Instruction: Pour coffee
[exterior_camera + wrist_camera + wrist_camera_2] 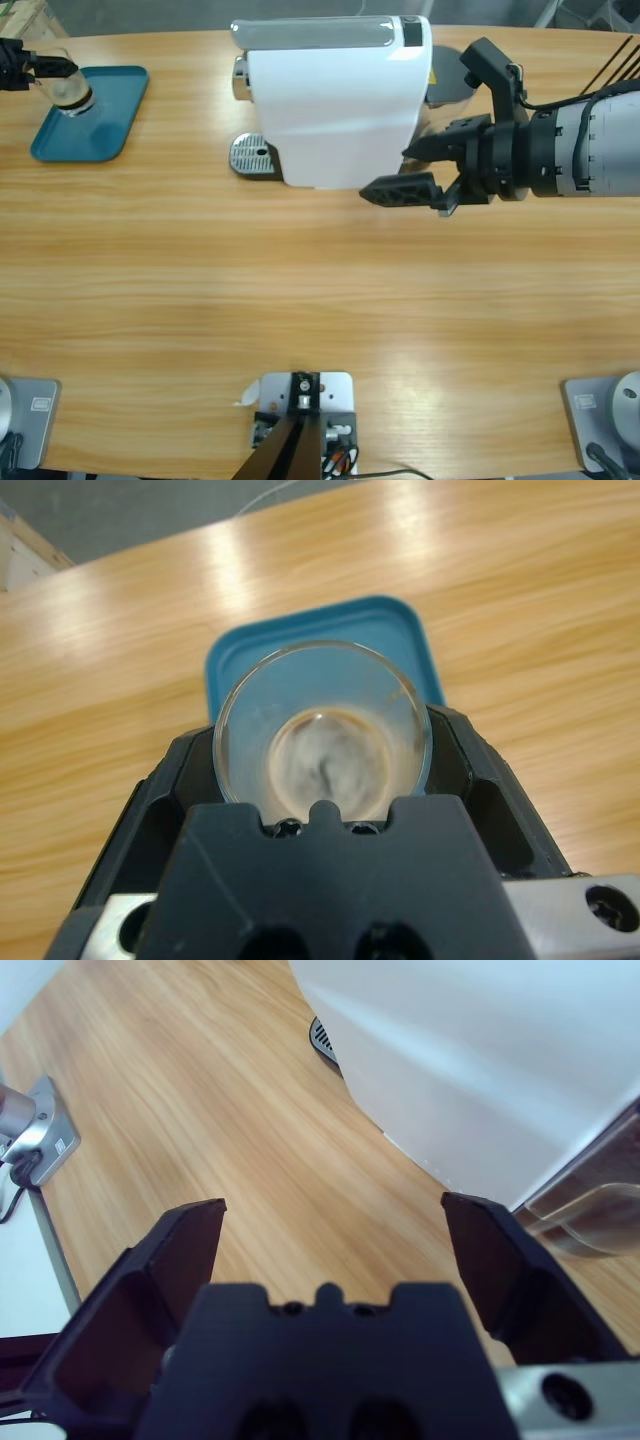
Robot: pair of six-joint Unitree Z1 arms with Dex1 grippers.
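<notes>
Glass tumbler (322, 735) sits clamped in the left pincer (322, 780) over the teal tray (300, 630), its coffee (328, 762) only a shallow dark layer under pale foam, hard to make out. Beside the white coffee machine (335, 100), the right pincer (425, 172) gapes wide, holding nothing; its smoky tank (590, 1215) is cut off.

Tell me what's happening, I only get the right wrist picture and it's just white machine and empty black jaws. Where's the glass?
Observer: The glass is far off at the other end of the table, held by the left gripper over a teal tray.
Operator: Is there coffee in it?
Observer: A little. The left wrist view looks into its mouth and shows a shallow layer topped with foam at the bottom.
Operator: And where is my arm?
Observer: Your right gripper hangs open beside the coffee machine, touching nothing. The machine's drip grate has no cup on it.
</notes>
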